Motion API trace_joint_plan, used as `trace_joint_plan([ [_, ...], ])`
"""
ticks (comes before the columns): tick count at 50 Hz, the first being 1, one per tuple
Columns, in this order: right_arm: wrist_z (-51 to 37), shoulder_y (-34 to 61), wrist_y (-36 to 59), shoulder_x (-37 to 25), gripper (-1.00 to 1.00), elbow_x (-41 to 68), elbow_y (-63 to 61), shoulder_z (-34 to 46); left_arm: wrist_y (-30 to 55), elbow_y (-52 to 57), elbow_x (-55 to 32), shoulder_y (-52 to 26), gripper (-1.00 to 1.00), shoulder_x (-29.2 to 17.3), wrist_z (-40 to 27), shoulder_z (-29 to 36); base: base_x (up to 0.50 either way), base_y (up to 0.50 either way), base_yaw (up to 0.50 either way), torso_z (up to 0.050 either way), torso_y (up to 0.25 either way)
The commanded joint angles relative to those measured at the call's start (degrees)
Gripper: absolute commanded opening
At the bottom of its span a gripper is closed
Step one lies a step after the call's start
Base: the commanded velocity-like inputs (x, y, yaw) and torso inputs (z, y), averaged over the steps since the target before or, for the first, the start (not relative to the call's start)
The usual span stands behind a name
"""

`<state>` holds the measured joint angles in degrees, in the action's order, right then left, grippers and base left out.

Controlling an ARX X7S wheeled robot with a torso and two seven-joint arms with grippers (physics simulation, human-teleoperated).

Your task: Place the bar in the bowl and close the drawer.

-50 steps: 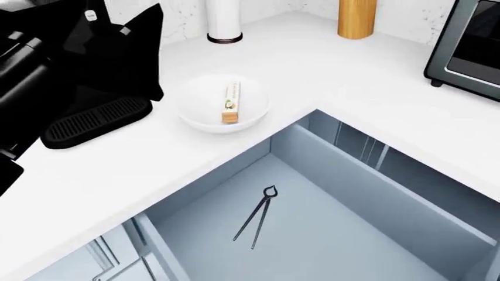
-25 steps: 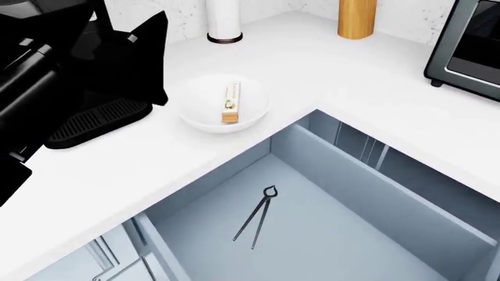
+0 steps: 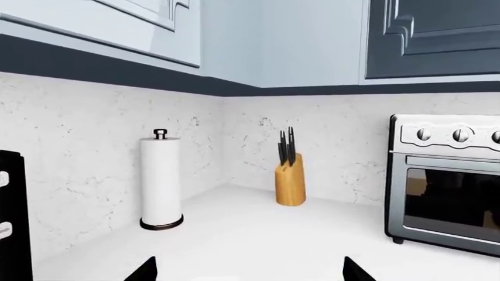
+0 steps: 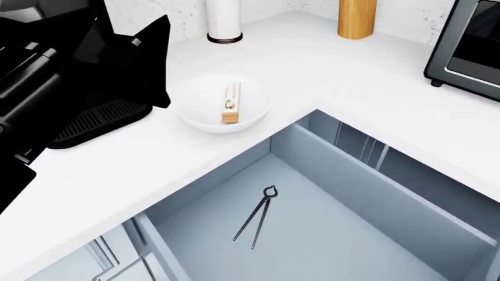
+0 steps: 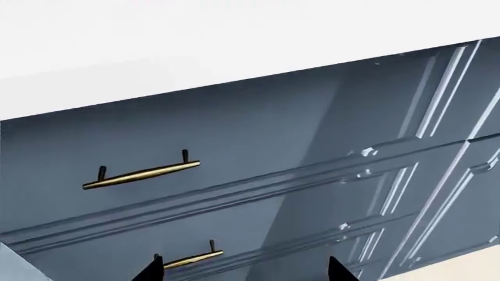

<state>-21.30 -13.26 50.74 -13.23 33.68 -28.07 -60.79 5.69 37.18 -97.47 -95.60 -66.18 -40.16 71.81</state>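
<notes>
The bar (image 4: 231,102) lies in the white bowl (image 4: 195,108) on the counter, tan end toward me. The pale blue-grey drawer (image 4: 375,187) stands open below the counter corner, with thin black pincers (image 4: 258,216) on its floor. My left arm (image 4: 70,64) is raised at the far left, above the coffee machine and left of the bowl. My left gripper (image 3: 250,275) is open and empty, facing the back wall. My right gripper (image 5: 243,272) is open and empty, facing cabinet fronts; it is out of the head view.
A black coffee machine's drip tray (image 4: 98,120) sits left of the bowl. A paper towel holder (image 4: 224,20), a knife block (image 4: 357,17) and a toaster oven (image 4: 469,47) stand along the back. Brass-handled drawer fronts (image 5: 142,174) face the right gripper.
My left arm has drifted a little to the right and closer to the head camera. The bar, bowl, drawer and pincers have not moved.
</notes>
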Motion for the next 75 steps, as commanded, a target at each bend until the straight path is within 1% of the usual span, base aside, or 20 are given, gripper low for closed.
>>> trace_joint_plan([
  [1,1.2,-0.1,-3.1,1.2,1.00,-2.8,4.9,3.7,-0.1,0.0,-0.1,0.3,1.00,0.0,0.0,-0.2,0.00,0.00,0.00,0.000,0.000],
  [9,1.3,0.4,-2.4,1.4,1.00,-3.1,4.9,7.0,-0.3,-0.2,0.2,0.7,1.00,0.1,0.2,-0.2,0.00,0.00,0.00,0.000,0.000],
  [15,1.8,0.7,-1.4,1.5,1.00,-3.3,3.4,11.4,-0.5,-0.2,0.4,1.1,1.00,0.0,0.2,-0.3,0.00,0.00,0.00,0.000,0.000],
  [25,1.2,1.5,2.2,1.9,1.00,-2.5,-1.7,17.9,-0.7,0.0,0.6,1.6,1.00,-0.1,0.3,-0.4,0.00,0.00,0.00,0.000,0.000],
  [36,1.0,2.4,2.7,2.0,1.00,-2.6,-2.4,22.1,-1.0,0.2,0.7,2.2,1.00,-0.4,0.2,-0.5,0.00,0.00,0.00,0.000,0.000],
  [75,4.2,10.9,-5.8,4.3,1.00,-8.7,16.1,40.4,-0.6,0.9,0.3,2.3,1.00,-1.4,0.2,-1.6,0.00,0.00,0.00,-0.003,0.000],
])
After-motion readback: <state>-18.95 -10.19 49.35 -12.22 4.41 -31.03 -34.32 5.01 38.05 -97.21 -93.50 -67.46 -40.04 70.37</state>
